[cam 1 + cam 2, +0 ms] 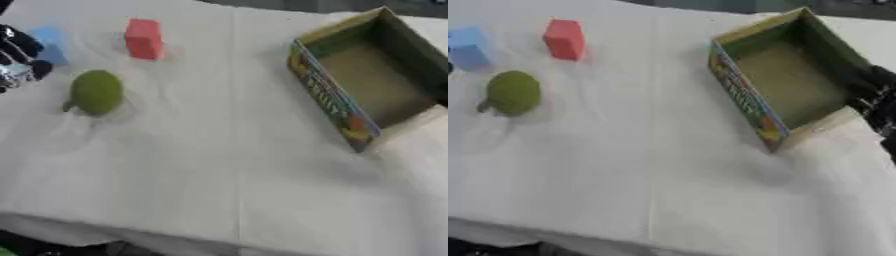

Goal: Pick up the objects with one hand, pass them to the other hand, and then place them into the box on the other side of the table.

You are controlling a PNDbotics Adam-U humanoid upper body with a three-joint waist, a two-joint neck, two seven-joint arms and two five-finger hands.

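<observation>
A blue block (51, 44), a red block (144, 39) and a round green object (96, 92) with a small stem lie on the white cloth at the far left. My left hand (19, 57) shows at the left edge, just left of the blue block and above-left of the green object, fingers spread and holding nothing. The open cardboard box (741, 95), with a colourful printed side, stands at the right, and only its bare floor shows inside. My right hand (881, 102) is a dark shape at the right edge, beside the box's right wall.
The white cloth (219, 165) covers the table and hangs over the near edge at the bottom. A wide bare stretch of cloth lies between the objects and the box.
</observation>
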